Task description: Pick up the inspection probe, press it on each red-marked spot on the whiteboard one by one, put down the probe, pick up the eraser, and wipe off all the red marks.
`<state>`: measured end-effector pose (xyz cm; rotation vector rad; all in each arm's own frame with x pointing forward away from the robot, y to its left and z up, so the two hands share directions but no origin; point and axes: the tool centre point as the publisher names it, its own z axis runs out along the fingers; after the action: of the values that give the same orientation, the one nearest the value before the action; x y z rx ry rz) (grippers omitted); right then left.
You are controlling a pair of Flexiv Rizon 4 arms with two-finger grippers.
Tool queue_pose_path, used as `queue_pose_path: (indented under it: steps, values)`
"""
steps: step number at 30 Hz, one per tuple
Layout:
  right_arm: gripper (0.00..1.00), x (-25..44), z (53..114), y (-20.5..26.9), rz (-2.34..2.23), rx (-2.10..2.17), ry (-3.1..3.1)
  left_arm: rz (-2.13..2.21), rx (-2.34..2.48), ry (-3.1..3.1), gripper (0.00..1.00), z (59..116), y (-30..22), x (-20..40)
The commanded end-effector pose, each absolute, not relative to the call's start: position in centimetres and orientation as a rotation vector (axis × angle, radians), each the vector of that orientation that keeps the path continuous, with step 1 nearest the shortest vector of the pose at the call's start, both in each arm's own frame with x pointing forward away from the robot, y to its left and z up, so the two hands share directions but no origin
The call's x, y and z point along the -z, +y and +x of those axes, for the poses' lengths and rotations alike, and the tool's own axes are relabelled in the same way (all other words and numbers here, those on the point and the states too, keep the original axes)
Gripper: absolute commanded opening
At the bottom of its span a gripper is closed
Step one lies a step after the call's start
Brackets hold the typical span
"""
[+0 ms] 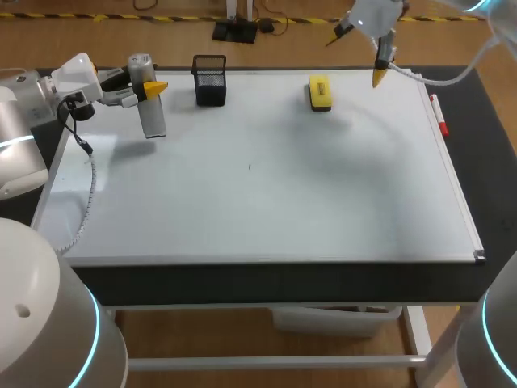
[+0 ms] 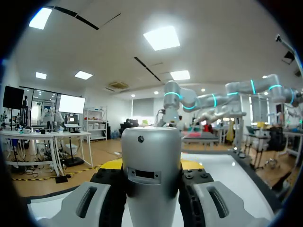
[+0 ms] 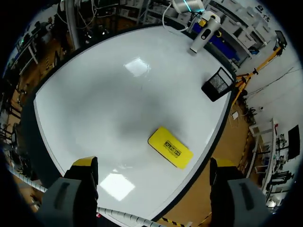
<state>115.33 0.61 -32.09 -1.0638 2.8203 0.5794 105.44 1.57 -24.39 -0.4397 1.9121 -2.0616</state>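
One probe (image 1: 151, 113), upright over the whiteboard's (image 1: 266, 186) far-left corner, is clamped in the left end effector (image 1: 153, 87). One yellow eraser (image 1: 320, 92) lies under the right end effector (image 1: 358, 55), fingers apart. One mesh cup (image 1: 210, 79), one red marker (image 1: 438, 113).

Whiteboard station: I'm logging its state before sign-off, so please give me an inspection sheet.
Surface: whiteboard lies flat; no red marks visible.
Job's things: probe upright at the board's far left corner; yellow eraser lies near the far edge.
Clutter: black mesh holder on the far edge; red marker beside the right edge.
Grippers: left gripper shut on the probe; right gripper open, above the board near the eraser.
Cables: left arm's cable hangs over the left edge; right arm's cable crosses the far right corner.
Surroundings: black tabletop borders the board; floor with black-and-yellow tape and a bin under the table also seen.
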Motion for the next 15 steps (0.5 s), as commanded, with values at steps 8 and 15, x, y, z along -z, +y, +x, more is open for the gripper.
queue_pose_path:
  steps: [8,15]
  values:
    - [1.00,29.0,115.2,-1.7,-0.823,-0.696,2.996,-0.440,2.061,1.909,0.00,105.5,1.5,24.3]
    - [1.00,27.2,115.0,-2.7,-0.698,-0.777,2.976,-0.440,2.061,1.909,0.00,105.5,1.5,24.3]
